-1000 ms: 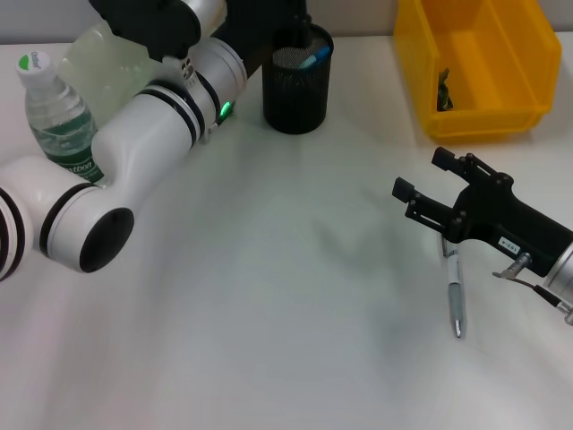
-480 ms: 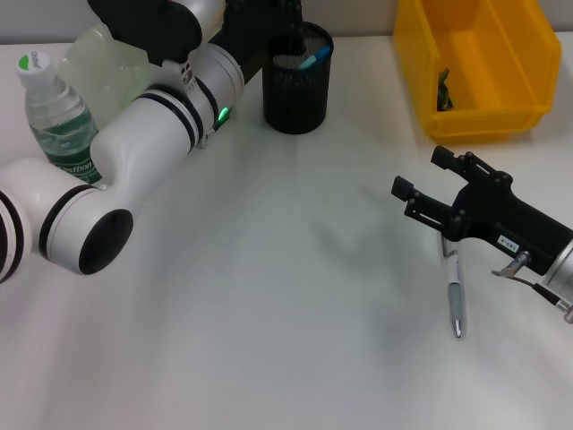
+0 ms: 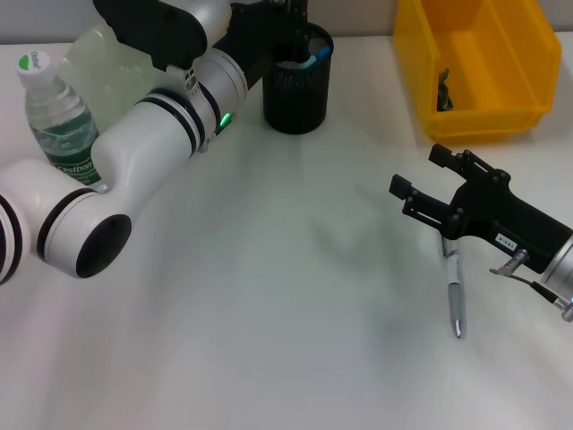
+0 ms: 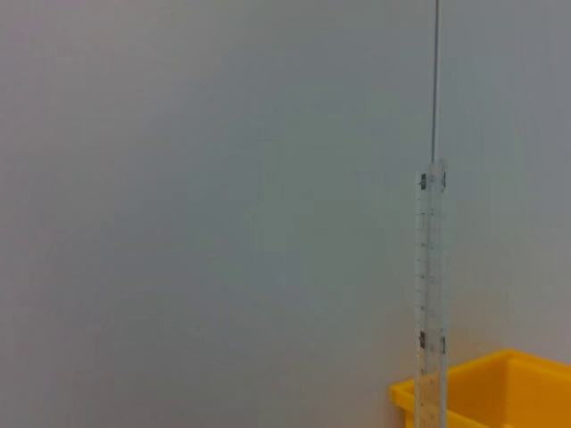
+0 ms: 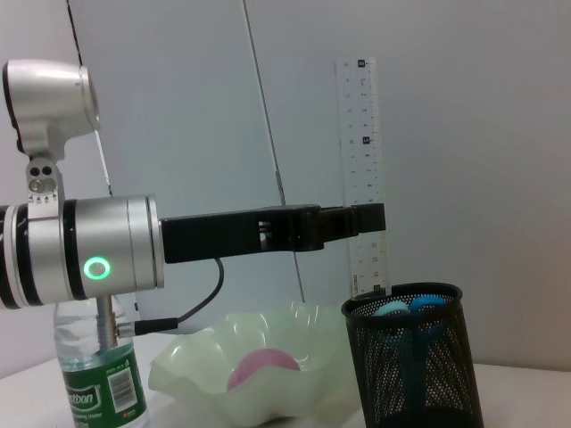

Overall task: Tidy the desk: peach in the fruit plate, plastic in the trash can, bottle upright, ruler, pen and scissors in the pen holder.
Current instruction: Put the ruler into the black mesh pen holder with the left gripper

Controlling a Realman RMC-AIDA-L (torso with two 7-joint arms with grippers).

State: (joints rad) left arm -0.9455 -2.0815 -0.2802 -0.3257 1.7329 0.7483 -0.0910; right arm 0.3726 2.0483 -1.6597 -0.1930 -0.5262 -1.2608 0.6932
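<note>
Ruler (image 5: 364, 169) stands upright in the closed left gripper (image 5: 370, 219) over the pen holder (image 3: 298, 79) at the worktop's far edge, its lower end apparently just inside. It should go straight down. Right gripper (image 3: 423, 193) is open above the pen (image 3: 456, 289).

Pen (image 3: 456, 296) (flat) beside right gripper (image 3: 421, 184)
</note>
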